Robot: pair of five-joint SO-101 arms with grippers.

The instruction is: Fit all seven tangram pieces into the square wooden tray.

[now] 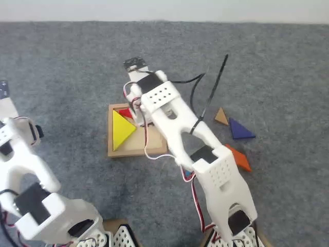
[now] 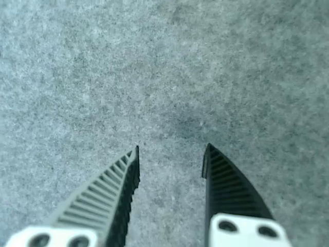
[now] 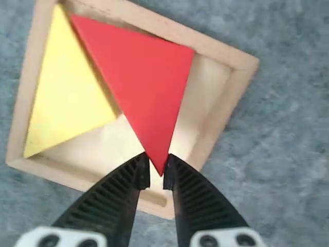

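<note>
No readable txt, labels, brands, nos. or signs anywhere in these views.

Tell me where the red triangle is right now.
In the right wrist view, the red triangle sits over the wooden tray beside the yellow triangle, one corner pinched by the right gripper.

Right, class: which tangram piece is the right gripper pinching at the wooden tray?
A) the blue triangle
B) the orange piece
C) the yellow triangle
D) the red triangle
D: the right wrist view shows the right gripper closed on the tip of the red triangle at the wooden tray, while the yellow triangle lies free inside it.
</note>
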